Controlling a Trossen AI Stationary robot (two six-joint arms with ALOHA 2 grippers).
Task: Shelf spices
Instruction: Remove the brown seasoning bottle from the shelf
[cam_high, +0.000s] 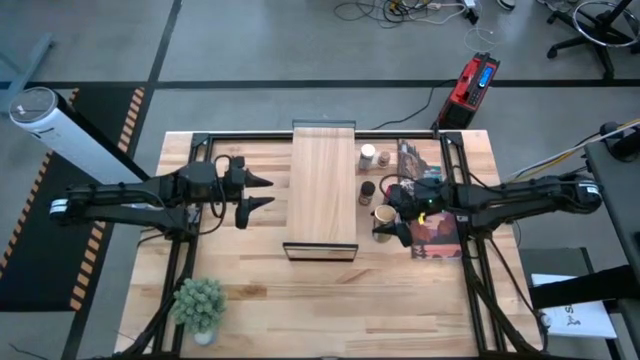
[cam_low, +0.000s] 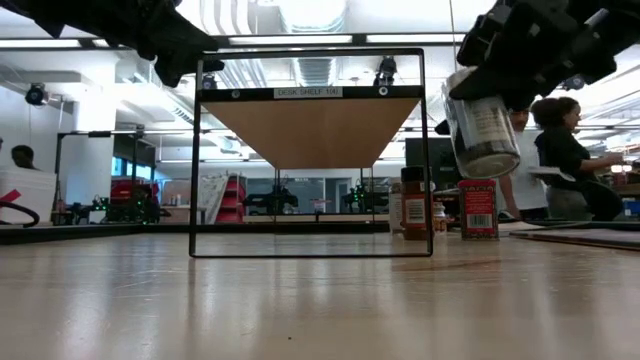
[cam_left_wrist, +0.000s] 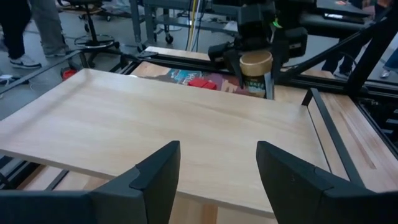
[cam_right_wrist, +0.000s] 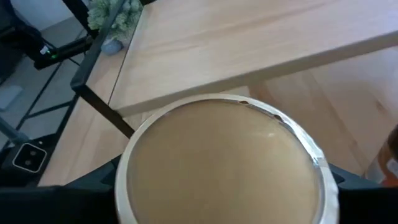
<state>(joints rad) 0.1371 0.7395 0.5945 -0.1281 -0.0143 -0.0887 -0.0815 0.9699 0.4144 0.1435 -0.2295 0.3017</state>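
Over on the left of the shelf (cam_high: 322, 185), the left gripper (cam_high: 262, 193) hovers just off the board's left edge, its fingers half open with nothing between them. The shelf itself sits mid-table, a pale board raised on a thin dark frame. Just right of the shelf, the white-capped jar (cam_high: 368, 155) stands toward the far end, and the dark black-lidded jar (cam_high: 368, 190) a little nearer. The red tin (cam_low: 479, 208) stands on the table, right of the shelf too. And there, close to the shelf's right edge, the right gripper (cam_high: 388, 224) pinches the tan-topped jar (cam_high: 384, 215), lifted clear of the table and tilted. Beneath that arm lies a flat printed box (cam_high: 436, 236).
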